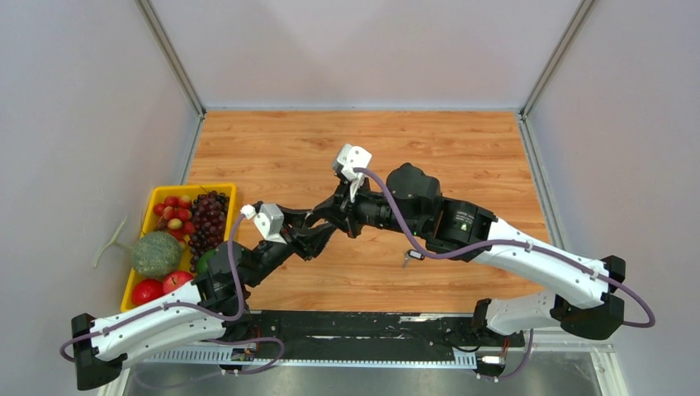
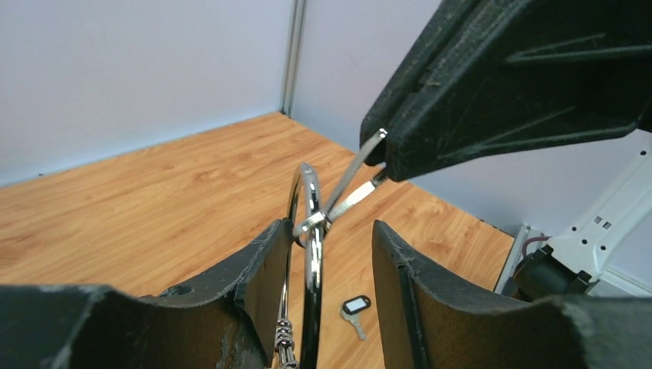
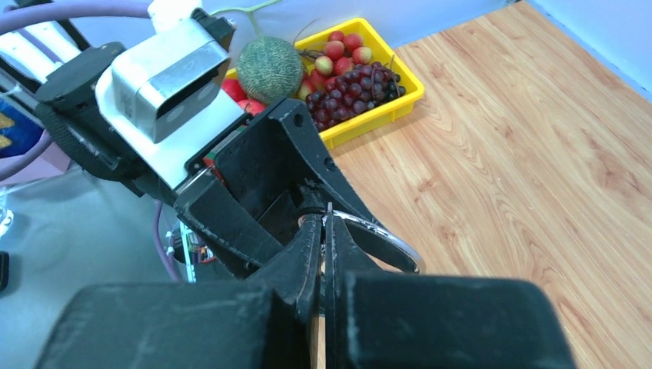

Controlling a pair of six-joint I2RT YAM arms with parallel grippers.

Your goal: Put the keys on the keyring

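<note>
Left wrist view: left jaws standing spread, keyring [image 2: 306, 184] rising upright between them. Right jaws pressing together, pinching key [image 2: 352, 197], silver blade touching ring. Second key [image 2: 355, 306] lying on surface [image 2: 154, 200] below; right wrist view not showing it, catching only ring's arc past closed tips.
</note>
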